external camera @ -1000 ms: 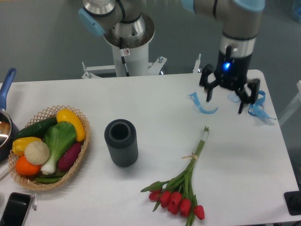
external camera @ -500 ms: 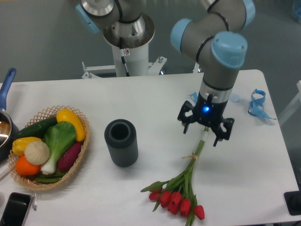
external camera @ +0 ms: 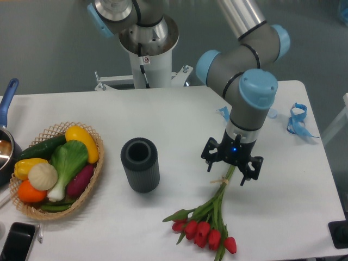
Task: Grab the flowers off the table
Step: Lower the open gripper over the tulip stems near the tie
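The flowers [external camera: 209, 223], a bunch of red tulips with long green stems tied with a pale band, lie on the white table [external camera: 179, 119] at the front right, heads toward the front edge. My gripper [external camera: 230, 169] hangs open directly over the upper stems, just above the band, one finger on each side of the stems. The stem ends are hidden behind the gripper. The fingers do not grip the stems.
A dark ribbed cylindrical vase [external camera: 141, 164] stands left of the flowers. A wicker basket [external camera: 87, 187] of vegetables sits at the left, with a pot [external camera: 6, 147] and a phone [external camera: 16, 242] near it. Blue ribbons [external camera: 296, 120] lie at the back right.
The arm swung from the back right near the blue ribbons to the front left and came down over the tulip stems. The flowers have not moved.
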Available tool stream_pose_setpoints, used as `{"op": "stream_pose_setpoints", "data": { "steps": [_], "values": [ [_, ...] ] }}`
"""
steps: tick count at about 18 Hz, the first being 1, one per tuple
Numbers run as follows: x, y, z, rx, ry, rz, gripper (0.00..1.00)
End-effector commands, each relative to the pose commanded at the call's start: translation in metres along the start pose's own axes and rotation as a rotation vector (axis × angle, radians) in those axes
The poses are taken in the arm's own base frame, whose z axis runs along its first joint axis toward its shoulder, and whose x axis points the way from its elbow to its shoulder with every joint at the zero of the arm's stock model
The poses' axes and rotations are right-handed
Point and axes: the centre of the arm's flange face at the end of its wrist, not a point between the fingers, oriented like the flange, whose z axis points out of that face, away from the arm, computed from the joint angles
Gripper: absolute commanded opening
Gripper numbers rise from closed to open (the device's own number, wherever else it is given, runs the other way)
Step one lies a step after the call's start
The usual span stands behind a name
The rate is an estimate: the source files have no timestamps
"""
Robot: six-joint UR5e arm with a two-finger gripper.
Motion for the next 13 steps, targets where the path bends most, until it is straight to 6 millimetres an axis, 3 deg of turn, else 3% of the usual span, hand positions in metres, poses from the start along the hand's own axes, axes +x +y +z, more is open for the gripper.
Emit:
{"op": "stream_pose_setpoints", "data": {
  "steps": [4, 13],
  "values": [
    [0.000, -0.003, 0.027, -0.006, 0.013, 0.015, 1.00],
    [-0.001, -0.003, 0.051, 0.005, -0.006, 0.053, 1.00]
  ]
}}
